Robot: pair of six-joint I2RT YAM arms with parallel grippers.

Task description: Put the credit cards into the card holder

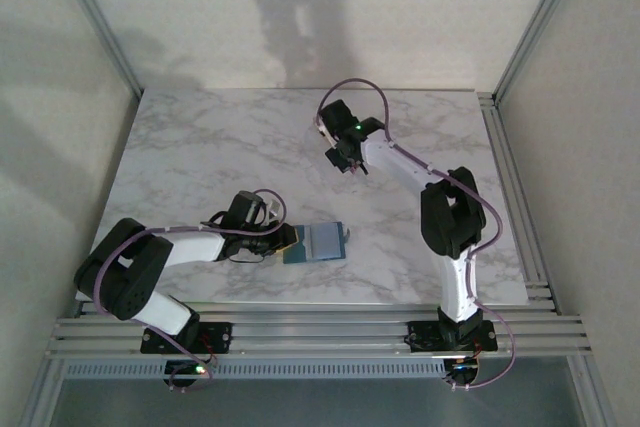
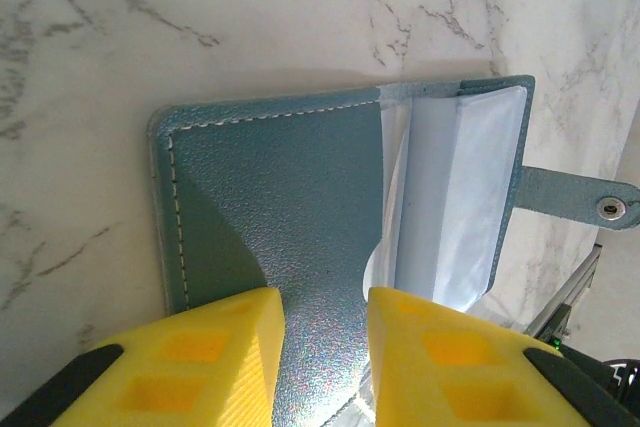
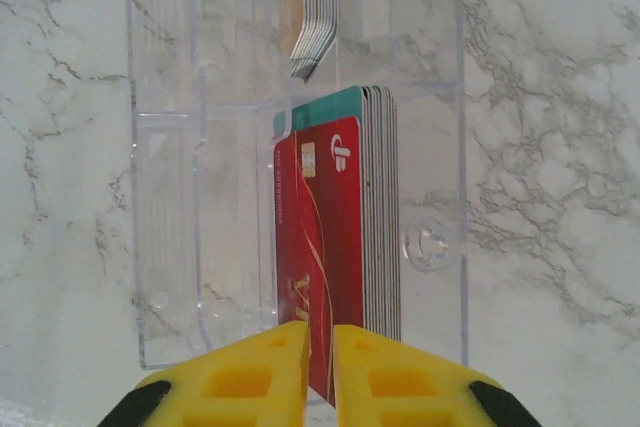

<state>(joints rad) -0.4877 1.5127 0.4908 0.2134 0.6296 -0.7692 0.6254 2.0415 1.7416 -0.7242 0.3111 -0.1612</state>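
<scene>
Top view: we see the left claw [image 1: 282, 242] at lower centre of the marble surface [image 1: 200, 147], at the left edge of an open teal wallet [image 1: 318, 243], and the right claw [image 1: 348, 165] reaching to the upper centre, well apart from it. Left wrist view: the yellow fingers [image 2: 215, 357] stand narrowly parted at the bottom of the frame, over the wallet's textured cover, which shows through the gap. We cannot tell whether the tips touch the cover, and nothing is pinched between them. Clear sleeves [image 2: 450, 197] fan out at the right of the wallet, and a snap tab [image 2: 575, 197] juts toward the right edge. Right wrist view: the clear holder [image 3: 165, 247] lies on the marble and takes up the upper and middle frame. In its nearer compartment a stack of cards [image 3: 380, 227] stands on edge at the right side, with the left part of that compartment bare. A red card [image 3: 320, 247] stands at the left face of the stack and reaches lower in the frame than the rest. Its near end shows between the right claw's fingers, which are parted narrowly above it. We see a teal card edge just above the red one. In the farther compartment, at top centre, a second group of cards [image 3: 310, 27] shows as grey and gold edges.
</scene>
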